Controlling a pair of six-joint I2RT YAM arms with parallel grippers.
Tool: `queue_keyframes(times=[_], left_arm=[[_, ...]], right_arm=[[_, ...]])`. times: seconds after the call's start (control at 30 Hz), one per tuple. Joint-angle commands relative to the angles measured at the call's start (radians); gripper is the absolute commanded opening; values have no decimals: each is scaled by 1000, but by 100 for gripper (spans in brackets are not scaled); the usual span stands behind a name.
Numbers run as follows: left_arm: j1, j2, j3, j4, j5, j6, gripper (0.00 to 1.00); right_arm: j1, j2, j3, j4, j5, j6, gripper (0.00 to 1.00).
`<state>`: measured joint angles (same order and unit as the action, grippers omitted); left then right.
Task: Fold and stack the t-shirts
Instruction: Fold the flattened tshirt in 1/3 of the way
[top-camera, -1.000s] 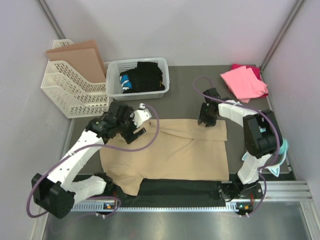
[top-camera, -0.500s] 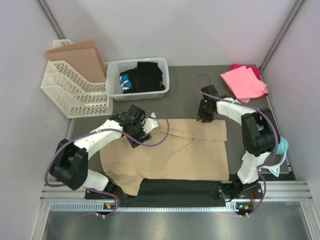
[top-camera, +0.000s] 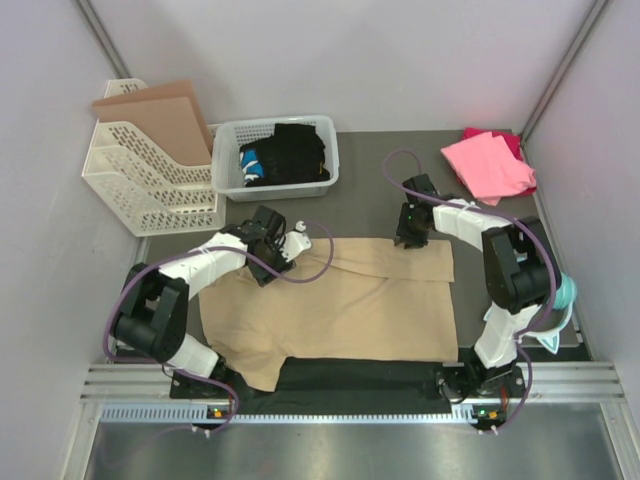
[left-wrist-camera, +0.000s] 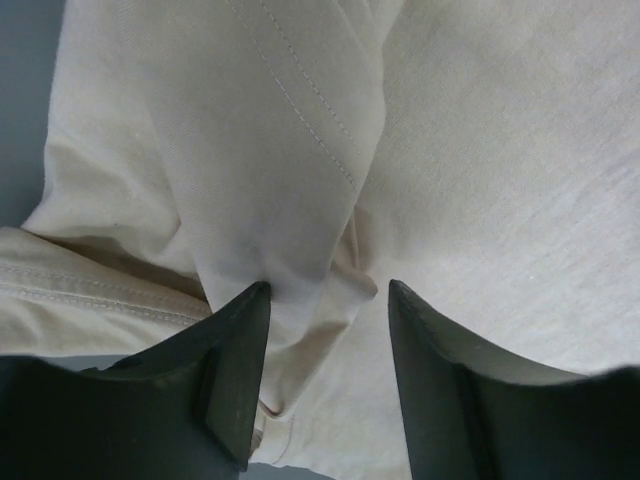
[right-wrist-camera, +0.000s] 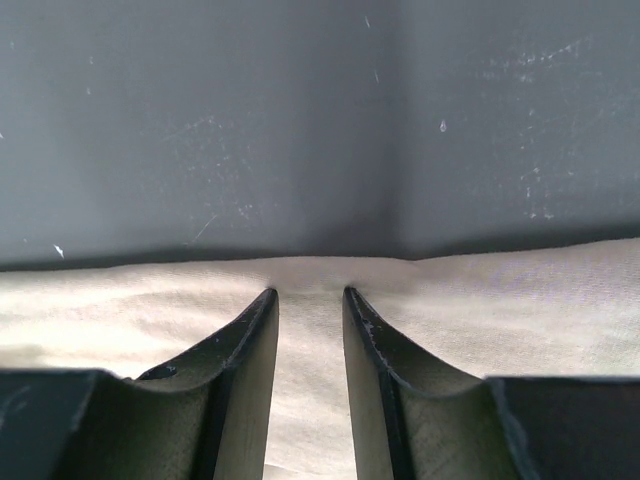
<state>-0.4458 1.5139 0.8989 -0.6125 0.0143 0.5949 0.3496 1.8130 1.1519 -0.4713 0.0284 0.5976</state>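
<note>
The tan t-shirt (top-camera: 340, 300) lies spread flat in the middle of the table. My left gripper (top-camera: 280, 250) is low over its far left corner. In the left wrist view it (left-wrist-camera: 325, 300) is open and straddles a raised fold of the tan cloth (left-wrist-camera: 300, 150). My right gripper (top-camera: 408, 238) is at the shirt's far edge. In the right wrist view its jaws (right-wrist-camera: 310, 295) stand narrow, with the tan hem (right-wrist-camera: 310, 275) lying loose between them. The bright pink t-shirt (top-camera: 487, 165) lies folded on the magenta one (top-camera: 510, 136) at the back right.
A white basket (top-camera: 228, 160) holding dark clothes stands at the back. A white file rack (top-camera: 150, 185) with a brown cardboard sheet (top-camera: 160, 108) stands at the back left. A black strip (top-camera: 360, 372) runs along the near edge. The walls close in on both sides.
My left gripper has swung in and come down onto the shirt's far left corner. My right gripper has shifted slightly back to the shirt's far edge.
</note>
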Motion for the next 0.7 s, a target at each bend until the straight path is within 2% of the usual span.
queue_keyframes(times=[0.0, 0.2, 0.47, 0.53, 0.6, 0.67], left_arm=[[2, -40, 14, 25, 16, -1, 46], [1, -47, 12, 25, 7, -4, 17], [1, -124, 43, -33, 38, -21, 17], [-1, -139, 38, -41, 36, -21, 13], [-1, -149, 26, -43, 33, -20, 3], [-1, -155, 21, -50, 29, -23, 0]], right_arm=[[6, -37, -14, 30, 15, -1, 33], [6, -44, -14, 30, 16, -2, 32], [8, -49, -23, 31, 21, -5, 32], [5, -49, -23, 33, 21, -4, 32], [6, -49, -24, 31, 18, -4, 32], [6, -53, -24, 28, 21, -5, 31]])
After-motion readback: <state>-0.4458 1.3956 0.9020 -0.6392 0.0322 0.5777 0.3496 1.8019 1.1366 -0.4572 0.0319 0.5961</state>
